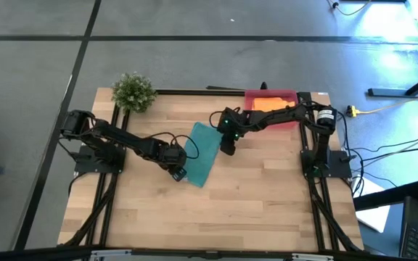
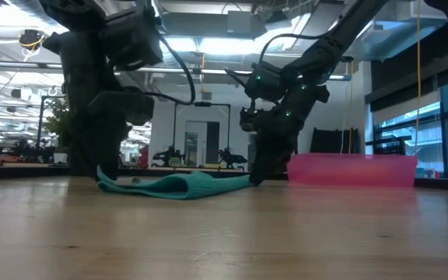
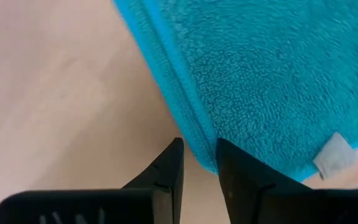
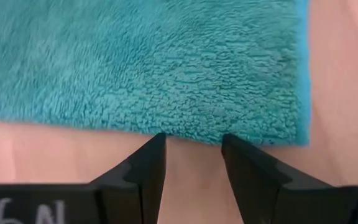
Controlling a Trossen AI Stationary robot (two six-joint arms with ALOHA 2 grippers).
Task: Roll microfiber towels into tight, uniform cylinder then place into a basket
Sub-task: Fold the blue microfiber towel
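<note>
High view: wooden table (image 1: 267, 210) under my two arms. Teal towel (image 1: 203, 154) lies mid-table, folded narrow, running 12 to 6. Basket (image 1: 287, 95) at table's 1 o'clock corner, orange towel (image 1: 268, 104) inside it. Small plant (image 1: 133, 91) at 11 o'clock corner. My left gripper (image 1: 179, 173) sits at teal towel's 7 o'clock corner, fingers (image 3: 168, 171) narrow, straddling its edge. My right gripper (image 1: 226, 150) at towel's 3 o'clock edge, fingers (image 4: 149, 163) slightly apart, tips just beside edge, gripping nothing.
</note>
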